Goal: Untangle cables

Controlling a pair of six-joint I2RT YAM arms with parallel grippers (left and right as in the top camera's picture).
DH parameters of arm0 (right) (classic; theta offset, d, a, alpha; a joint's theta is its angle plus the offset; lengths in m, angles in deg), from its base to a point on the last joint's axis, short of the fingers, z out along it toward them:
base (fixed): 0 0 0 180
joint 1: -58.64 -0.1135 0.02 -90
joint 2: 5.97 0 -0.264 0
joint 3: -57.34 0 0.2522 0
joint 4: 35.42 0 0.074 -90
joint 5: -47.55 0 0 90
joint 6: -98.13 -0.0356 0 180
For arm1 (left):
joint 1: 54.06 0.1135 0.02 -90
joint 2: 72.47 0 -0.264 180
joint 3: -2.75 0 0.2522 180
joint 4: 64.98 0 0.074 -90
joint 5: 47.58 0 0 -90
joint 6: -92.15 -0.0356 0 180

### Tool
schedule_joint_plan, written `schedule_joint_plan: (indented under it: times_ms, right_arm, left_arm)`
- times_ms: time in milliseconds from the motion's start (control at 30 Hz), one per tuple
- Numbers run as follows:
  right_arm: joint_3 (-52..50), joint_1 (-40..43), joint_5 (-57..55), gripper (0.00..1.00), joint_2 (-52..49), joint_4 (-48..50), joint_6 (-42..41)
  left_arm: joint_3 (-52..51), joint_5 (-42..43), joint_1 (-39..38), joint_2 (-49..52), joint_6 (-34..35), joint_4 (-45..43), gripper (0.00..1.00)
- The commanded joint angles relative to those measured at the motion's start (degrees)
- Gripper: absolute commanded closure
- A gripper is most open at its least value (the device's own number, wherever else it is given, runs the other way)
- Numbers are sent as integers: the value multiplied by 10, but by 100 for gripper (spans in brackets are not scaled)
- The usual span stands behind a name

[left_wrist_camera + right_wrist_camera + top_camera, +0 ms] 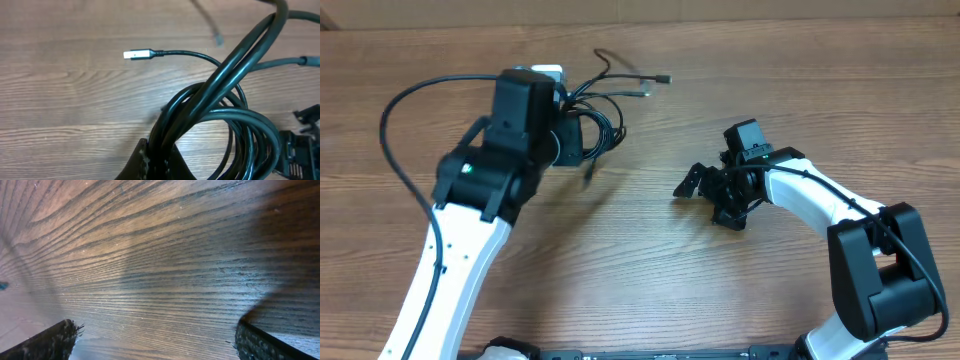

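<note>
The cables are a looped bunch of thin black cords at the back left of the wooden table. Two loose ends reach right, one ending in a small plug. My left gripper is shut on the bunch. In the left wrist view the black loops rise from between the closed jaws of the left gripper, and a silver-tipped plug hangs above the wood beyond. My right gripper stands open over bare table, well to the right of the cables, with its fingers wide apart and only wood between them.
A small white part of the arm shows just behind the left arm's wrist. A thicker black wire arcs from the left arm over the table's left side. The table's back edge runs along the top.
</note>
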Motion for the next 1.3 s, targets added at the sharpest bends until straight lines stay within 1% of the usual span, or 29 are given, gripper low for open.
schedule_joint_plan:
  times_ms: [0, 133, 200, 233, 400, 433, 533, 633, 700, 767, 800, 833, 867, 900, 933, 1000, 1067, 1233, 1267]
  right_arm:
    - [-4, 0, -40, 0, -9, 4, 9]
    - [-4, 0, -40, 0, -9, 4, 9]
    - [-4, 0, -40, 0, -9, 4, 9]
    - [-4, 0, -40, 0, -9, 4, 9]
    - [-4, 0, -40, 0, -9, 4, 9]
    - [-4, 0, -40, 0, -9, 4, 9]
    - [-4, 0, -40, 0, -9, 4, 9]
    - [-4, 0, -40, 0, -9, 4, 9]
    - [-4, 0, -40, 0, -9, 5, 9]
    - [-4, 0, -40, 0, -9, 6, 9]
    - [-4, 0, -40, 0, -9, 6, 9]
    - [-4, 0, -40, 0, -9, 6, 9]
    - [-4, 0, -40, 0, -9, 6, 9]
    - [-4, 0, -40, 0, -9, 6, 9]
    - [-4, 0, -40, 0, -9, 6, 9]
    - [-4, 0, -40, 0, -9, 6, 9]
    - [-4, 0, -40, 0, -9, 6, 9]
    - [-4, 0, -40, 0, -9, 6, 9]
    - [-4, 0, -40, 0, -9, 6, 9]
  left_arm:
    - [11, -2, 2, -9, -5, 5, 96]
    - [10, 5, 2, 17, 5, 9, 96]
    - [10, 32, 2, 58, 8, 14, 96]
    - [10, 33, 2, 72, 8, 19, 96]
    - [10, 49, 2, 194, 6, 74, 96]
    - [10, 60, 2, 225, 2, 85, 96]
    - [10, 135, 0, 310, -28, 94, 96]
    - [10, 137, -11, 383, -29, 98, 96]
    - [10, 137, -21, 416, -29, 100, 96]
    - [10, 137, -27, 428, -29, 102, 95]
    - [10, 136, -28, 432, -29, 105, 88]
    - [10, 137, -28, 432, -29, 109, 76]
    - [11, 137, -28, 431, -31, 112, 56]
    - [13, 137, -28, 431, -39, 118, 47]
    - [18, 137, -27, 431, -44, 130, 46]
    - [46, 136, -27, 431, -44, 169, 51]
    - [93, 136, -28, 429, -43, 205, 53]
    - [99, 136, -28, 429, -39, 204, 51]
    - [97, 137, -28, 429, -39, 204, 50]
